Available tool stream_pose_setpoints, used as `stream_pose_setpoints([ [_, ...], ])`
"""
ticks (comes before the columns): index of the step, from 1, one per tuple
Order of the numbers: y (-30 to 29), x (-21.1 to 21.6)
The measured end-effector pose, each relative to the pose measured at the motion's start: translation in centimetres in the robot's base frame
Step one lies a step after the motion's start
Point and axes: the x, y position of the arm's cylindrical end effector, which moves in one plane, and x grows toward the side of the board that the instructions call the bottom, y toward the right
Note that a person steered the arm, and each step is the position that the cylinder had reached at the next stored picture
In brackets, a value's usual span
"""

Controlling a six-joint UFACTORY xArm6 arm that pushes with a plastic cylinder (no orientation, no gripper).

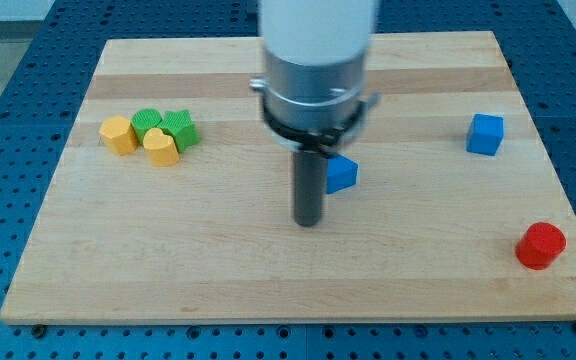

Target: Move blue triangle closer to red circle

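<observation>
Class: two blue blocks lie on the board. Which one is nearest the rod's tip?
The blue triangle, just right of my tip near mid-board. The blue cube sits far off toward the view's right.

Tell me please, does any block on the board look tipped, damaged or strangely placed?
Nothing stands out. Two yellow blocks and two green blocks cluster at the view's left. My tip is just left of the blue triangle; the blue cube and red circle sit apart.
</observation>
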Motion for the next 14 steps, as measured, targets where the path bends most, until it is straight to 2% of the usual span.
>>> stream_pose_setpoints([
  [1, -3.9, -2.4],
  [3, -4.0, -6.7],
  [5, -2.5, -9.0],
  [6, -0.4, -8.3],
  [8, 4.1, -3.8],
  [10, 8.5, -3.8],
  [12, 9.8, -6.0],
  [14, 13.7, -5.6],
])
